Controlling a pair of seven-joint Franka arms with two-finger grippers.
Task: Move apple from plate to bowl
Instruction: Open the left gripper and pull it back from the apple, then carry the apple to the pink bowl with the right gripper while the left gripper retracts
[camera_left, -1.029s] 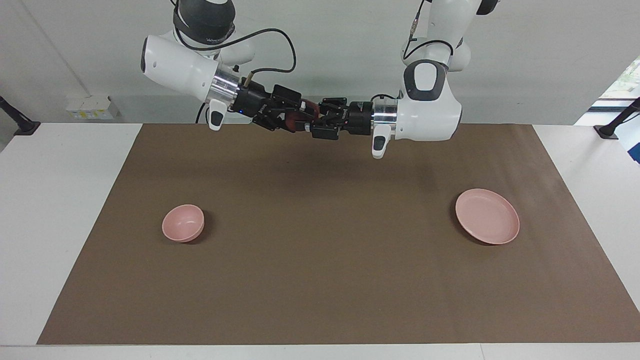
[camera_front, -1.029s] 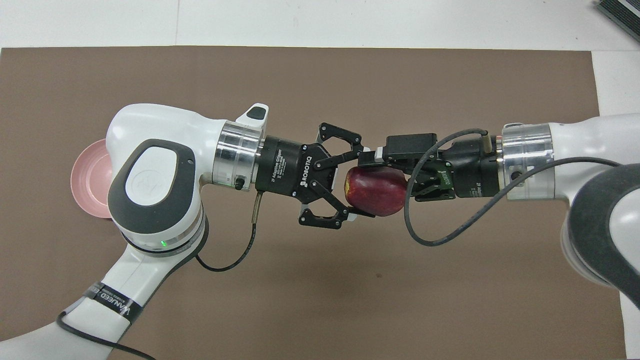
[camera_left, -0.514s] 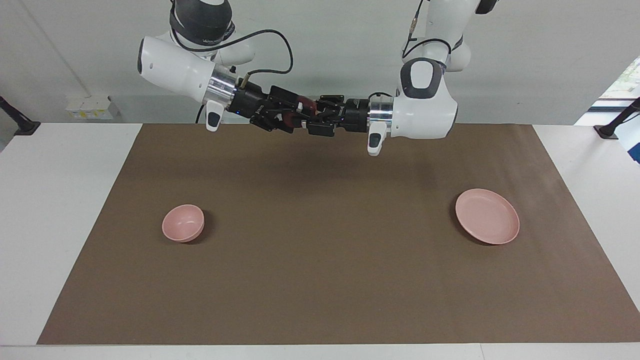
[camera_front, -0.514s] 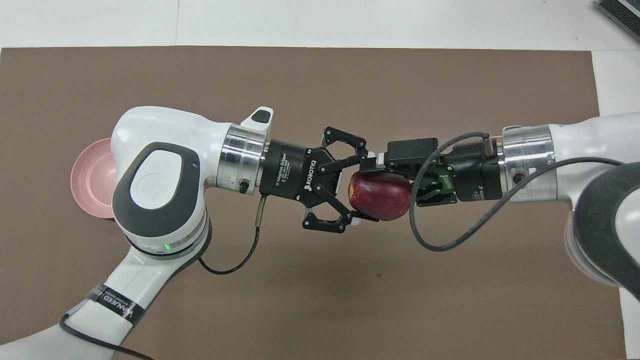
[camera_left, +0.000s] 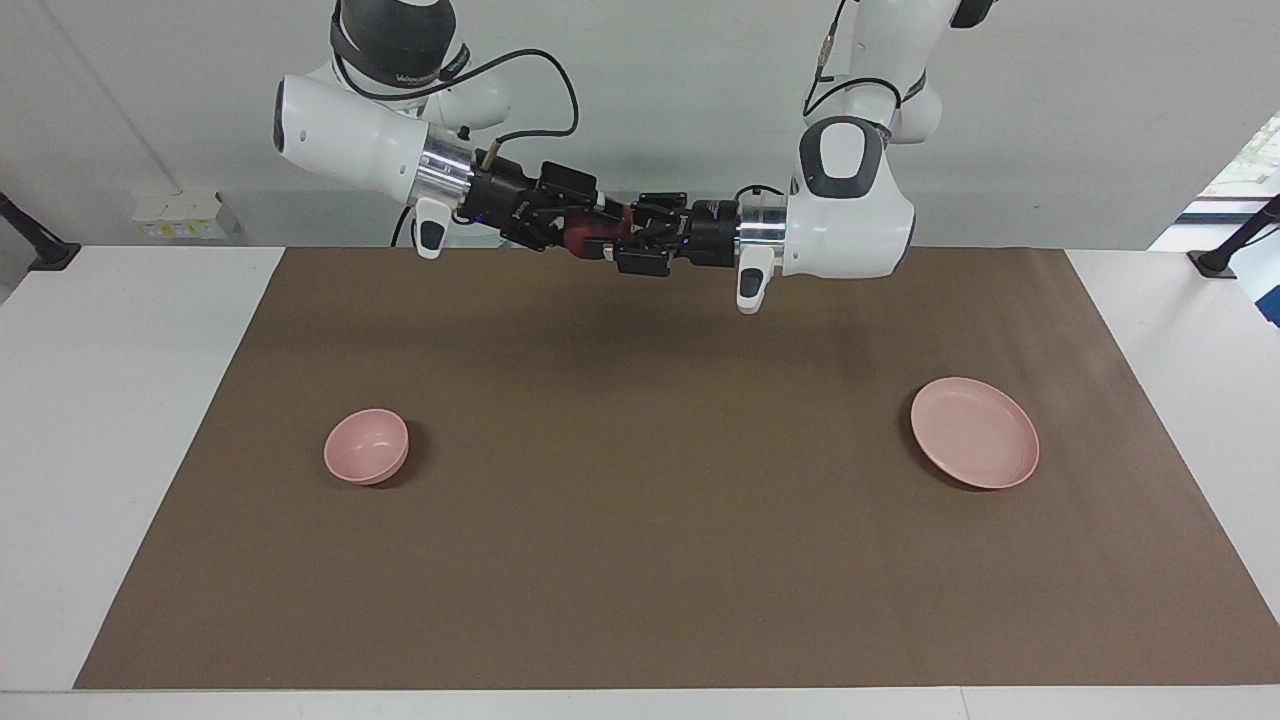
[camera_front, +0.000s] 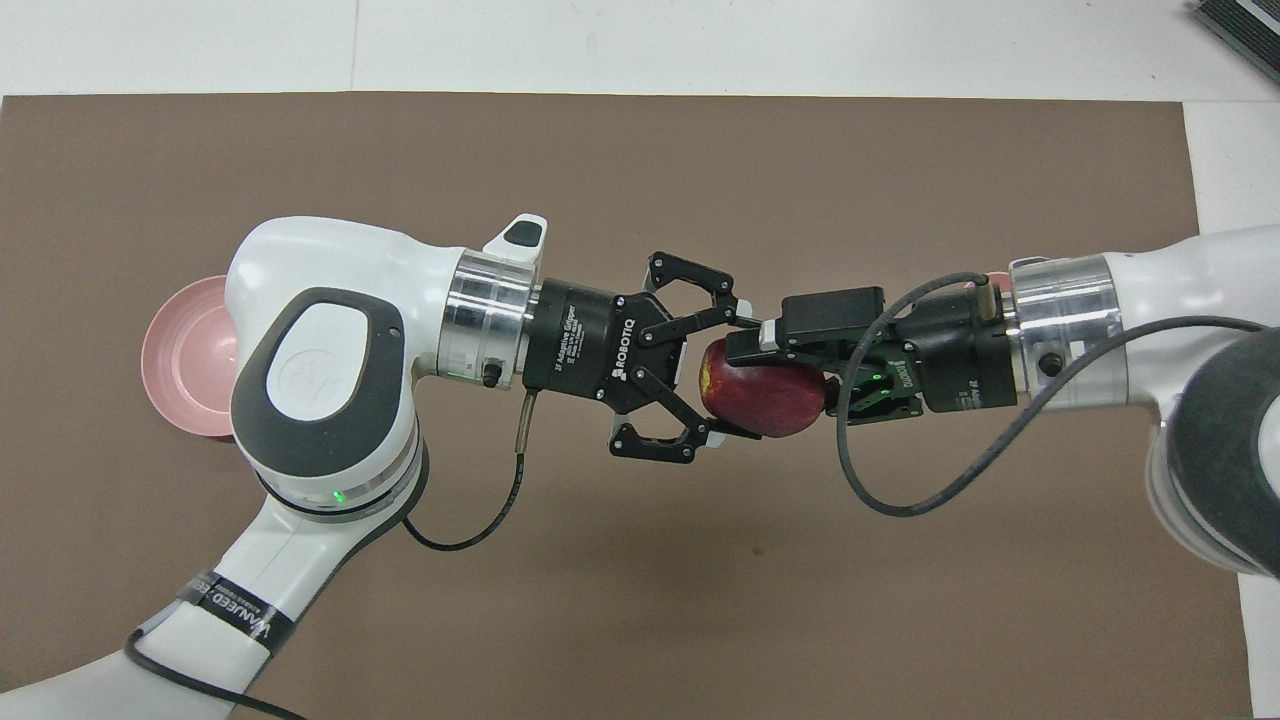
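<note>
Bright, even light; soft shadows; sharp focus.

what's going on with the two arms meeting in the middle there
It's a mid-air handover of the apple above the brown mat. The left gripper is shut on the apple. The right gripper reaches in from its own end with its fingers around the same apple, but whether it has closed on it can't be told. The pink plate at the left arm's end has nothing on it, and the pink bowl at the right arm's end holds nothing yet.
</note>
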